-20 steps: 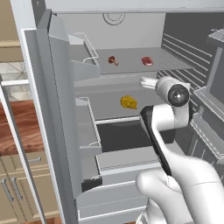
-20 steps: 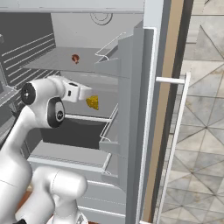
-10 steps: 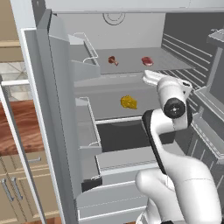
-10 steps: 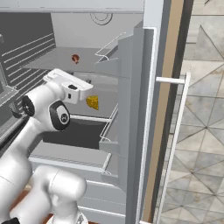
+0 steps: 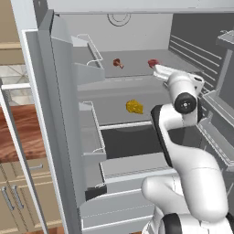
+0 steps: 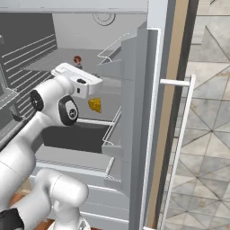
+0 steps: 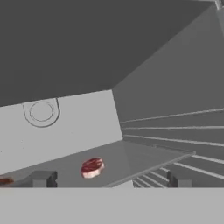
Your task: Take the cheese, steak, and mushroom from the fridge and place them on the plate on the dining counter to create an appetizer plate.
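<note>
**Robot arm reaches into open fridge, steak just ahead**

The white arm stretches toward the upper shelf of the open fridge [image 5: 59,137], its gripper [image 7: 109,179] spread wide and holding nothing; both dark fingertips [image 7: 42,178] stand far apart at the bottom of the hand view. The steak [image 7: 92,167] lies flat on the grey shelf just beyond the fingers, apart from them. In the left base view the steak [image 5: 153,63] sits on the upper shelf beside the hand, with the mushroom [image 5: 118,63] to its left, well apart from it, and the cheese [image 5: 134,107] one shelf below. The right base view shows the mushroom [image 6: 77,59] and cheese [image 6: 95,105], while the door hides the steak there; it also takes in the long bar handle [image 6: 177,139] on the door's edge. A round embossed ring [image 7: 41,112] marks the fridge's back wall. No brand, label or writing can be read anywhere.
</note>
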